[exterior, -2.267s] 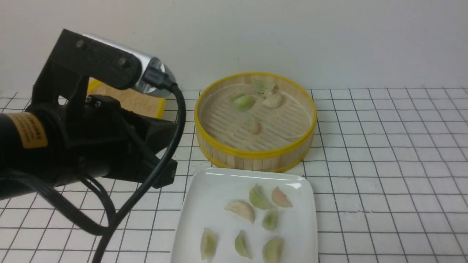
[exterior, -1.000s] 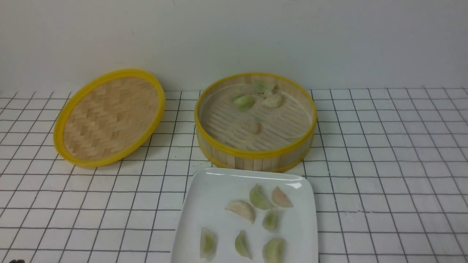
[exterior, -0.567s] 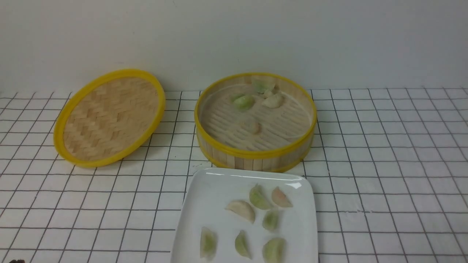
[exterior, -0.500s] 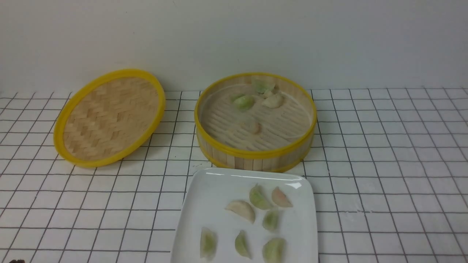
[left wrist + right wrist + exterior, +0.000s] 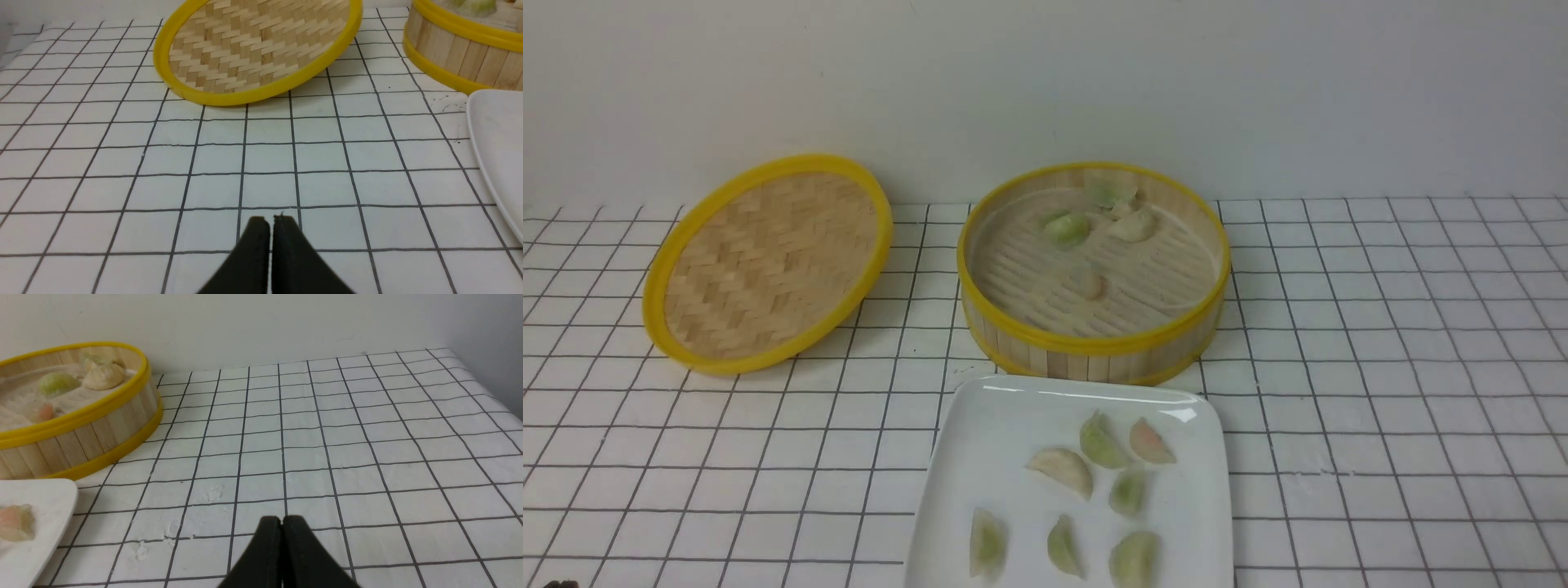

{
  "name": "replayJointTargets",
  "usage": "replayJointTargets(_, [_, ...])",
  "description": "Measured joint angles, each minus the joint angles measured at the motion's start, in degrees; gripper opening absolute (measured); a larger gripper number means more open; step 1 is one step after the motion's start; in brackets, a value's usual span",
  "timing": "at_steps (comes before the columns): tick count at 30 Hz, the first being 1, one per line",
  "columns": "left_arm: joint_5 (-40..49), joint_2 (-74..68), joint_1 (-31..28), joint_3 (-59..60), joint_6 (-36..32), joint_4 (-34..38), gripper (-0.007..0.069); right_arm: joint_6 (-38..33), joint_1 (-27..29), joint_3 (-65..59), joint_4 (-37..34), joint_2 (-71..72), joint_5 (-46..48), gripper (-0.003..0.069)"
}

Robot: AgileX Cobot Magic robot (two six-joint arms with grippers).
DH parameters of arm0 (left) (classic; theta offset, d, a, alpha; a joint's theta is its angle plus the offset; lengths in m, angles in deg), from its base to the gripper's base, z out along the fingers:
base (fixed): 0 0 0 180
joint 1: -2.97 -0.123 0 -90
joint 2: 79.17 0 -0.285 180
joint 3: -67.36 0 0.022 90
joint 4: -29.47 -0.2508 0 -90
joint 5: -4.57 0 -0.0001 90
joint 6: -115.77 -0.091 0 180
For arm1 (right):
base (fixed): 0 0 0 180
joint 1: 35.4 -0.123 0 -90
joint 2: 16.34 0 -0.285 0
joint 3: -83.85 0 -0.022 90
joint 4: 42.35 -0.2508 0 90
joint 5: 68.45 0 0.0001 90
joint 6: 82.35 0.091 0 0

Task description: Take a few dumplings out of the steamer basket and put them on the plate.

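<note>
So, both your pincers, left point(image 5: 271, 228) and right point(image 5: 282, 528), are shut, gripping nothing; beyond them, the basket point(image 5: 1094, 343) and plate point(image 5: 956, 457) both hold dumplings point(image 5: 1062, 469). Only your left wrist view, not the right, catches the lid point(image 5: 257, 94).

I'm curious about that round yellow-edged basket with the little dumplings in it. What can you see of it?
The steamer basket looks like bamboo: round and open, with a wall of vertical slats, yellow bands at top and bottom, and a ridged floor. It sits upright on the table behind the plate, a few dumplings inside.
</note>
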Motion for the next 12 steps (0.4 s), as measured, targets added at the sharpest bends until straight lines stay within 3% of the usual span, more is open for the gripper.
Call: replayJointTargets(12, [0.0,0.0,0.0,0.0,0.0,0.0,-0.0006,0.3,0.0,0.0,0.0,0.0,0.0,-0.0015])
